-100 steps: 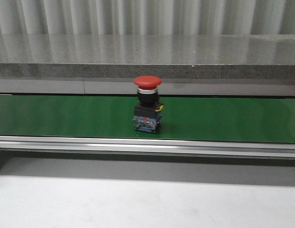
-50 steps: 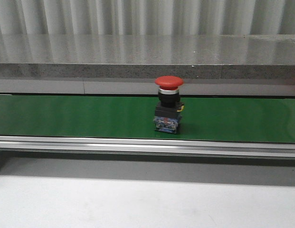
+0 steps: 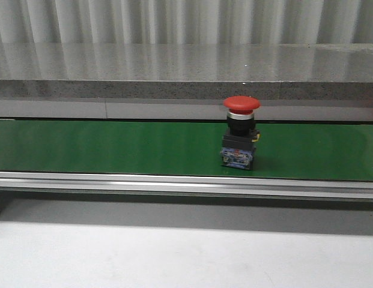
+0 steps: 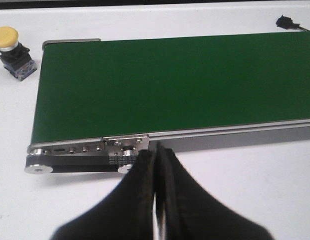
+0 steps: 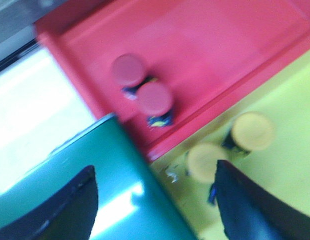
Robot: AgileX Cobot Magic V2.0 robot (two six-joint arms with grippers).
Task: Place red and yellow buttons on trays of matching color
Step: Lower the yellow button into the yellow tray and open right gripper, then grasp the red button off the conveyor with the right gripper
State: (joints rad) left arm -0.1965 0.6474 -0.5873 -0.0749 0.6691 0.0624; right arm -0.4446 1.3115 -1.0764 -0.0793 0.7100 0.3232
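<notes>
A green conveyor belt (image 3: 114, 147) runs across the middle of the front view, edged below by a silver rail (image 3: 114, 180). Behind it sits a grey stone ledge (image 3: 174, 72). A white table (image 3: 174, 258) fills the bottom.

Left gripper (image 4: 157, 165) is showing two black, smooth, curved fingers (image 4: 140, 185) tapering to thin tips. Right gripper (image 5: 152, 200) is showing black fingers (image 5: 249, 210), blurred.
</notes>
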